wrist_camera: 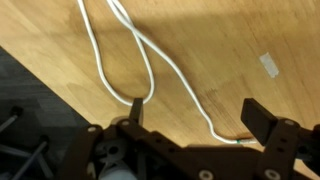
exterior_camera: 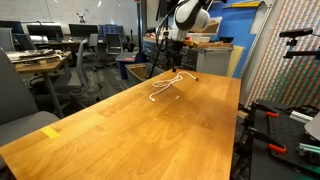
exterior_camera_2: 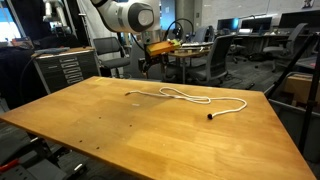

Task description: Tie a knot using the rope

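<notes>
The rope (exterior_camera_2: 185, 97) is a thin white cord lying loose on the wooden table (exterior_camera_2: 150, 130), with one loop and a dark tip (exterior_camera_2: 210, 116) near the table's middle. It also shows at the far end of the table in an exterior view (exterior_camera: 165, 86). My gripper (wrist_camera: 198, 108) is open and empty, hovering a little above the rope. In the wrist view one strand of the rope (wrist_camera: 208, 123) runs between the two fingers and the loop's end lies by the left finger. In both exterior views the gripper (exterior_camera: 167, 58) (exterior_camera_2: 150, 64) hangs over the rope near its loop.
A yellow tape piece (exterior_camera: 50, 131) sits near the table's front corner and a small white tape patch (wrist_camera: 268, 65) lies by the rope. Office chairs and desks (exterior_camera_2: 215, 55) stand beyond the table's far edge. A patterned panel (exterior_camera: 290, 60) stands beside the table.
</notes>
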